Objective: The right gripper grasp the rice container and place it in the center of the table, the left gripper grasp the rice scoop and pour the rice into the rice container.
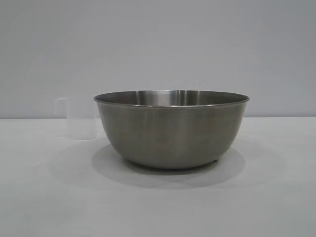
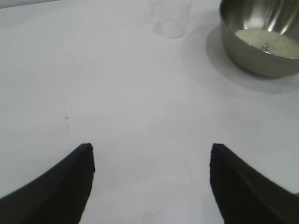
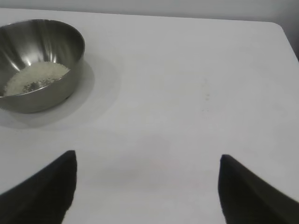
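The rice container (image 1: 171, 129), a big brushed-steel bowl, stands on the white table (image 1: 44, 197) at the middle of the exterior view. It also shows in the left wrist view (image 2: 261, 56) and the right wrist view (image 3: 39, 65). Pale rice (image 3: 35, 77) lies in its bottom (image 2: 268, 42). The clear plastic rice scoop (image 1: 76, 118) stands upright just behind and left of the bowl (image 2: 170, 18) and looks empty. My left gripper (image 2: 152, 154) hovers open over bare table, well short of the scoop. My right gripper (image 3: 147, 161) is open too, away from the bowl, holding nothing.
A plain grey wall (image 1: 158, 44) backs the table. The table's far edge and rounded corner (image 3: 275, 25) show in the right wrist view. Neither arm appears in the exterior view.
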You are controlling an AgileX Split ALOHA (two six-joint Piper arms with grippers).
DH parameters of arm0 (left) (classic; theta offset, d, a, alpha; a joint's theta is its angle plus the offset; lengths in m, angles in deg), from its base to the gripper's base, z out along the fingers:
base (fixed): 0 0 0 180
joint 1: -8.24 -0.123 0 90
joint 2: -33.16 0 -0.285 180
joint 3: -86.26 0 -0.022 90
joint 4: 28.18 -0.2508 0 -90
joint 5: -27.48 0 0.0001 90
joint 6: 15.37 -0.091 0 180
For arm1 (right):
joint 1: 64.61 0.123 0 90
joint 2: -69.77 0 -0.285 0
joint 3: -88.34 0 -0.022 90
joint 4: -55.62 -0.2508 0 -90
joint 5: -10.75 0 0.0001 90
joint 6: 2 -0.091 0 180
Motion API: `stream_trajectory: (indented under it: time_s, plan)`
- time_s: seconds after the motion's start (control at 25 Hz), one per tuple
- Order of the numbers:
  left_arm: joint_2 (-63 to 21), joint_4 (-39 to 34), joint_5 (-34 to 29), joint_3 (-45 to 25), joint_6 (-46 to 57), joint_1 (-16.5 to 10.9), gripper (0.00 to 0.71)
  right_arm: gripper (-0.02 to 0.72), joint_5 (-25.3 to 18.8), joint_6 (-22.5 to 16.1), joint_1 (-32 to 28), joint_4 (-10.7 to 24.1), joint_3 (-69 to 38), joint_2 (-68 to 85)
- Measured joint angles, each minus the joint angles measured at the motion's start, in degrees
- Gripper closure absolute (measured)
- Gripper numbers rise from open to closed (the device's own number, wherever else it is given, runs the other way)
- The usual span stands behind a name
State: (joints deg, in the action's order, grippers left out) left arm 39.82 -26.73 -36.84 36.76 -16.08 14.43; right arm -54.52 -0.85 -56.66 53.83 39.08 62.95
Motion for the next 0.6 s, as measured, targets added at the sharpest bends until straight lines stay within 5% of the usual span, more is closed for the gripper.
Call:
stream_trajectory:
  time_s: [0.16, 0.6]
  plan:
    - [0.00, -0.14, 0.00, 0.00, 0.00, -3.79, 0.249, 0.137, 0.00, 0.00, 0.00, 0.00, 0.00, 0.00]
    - [0.00, -0.55, 0.04, -0.02, -0.10, -7.26, 0.249, 0.137, 0.00, 0.00, -4.55, 0.00, 0.00, 0.00]
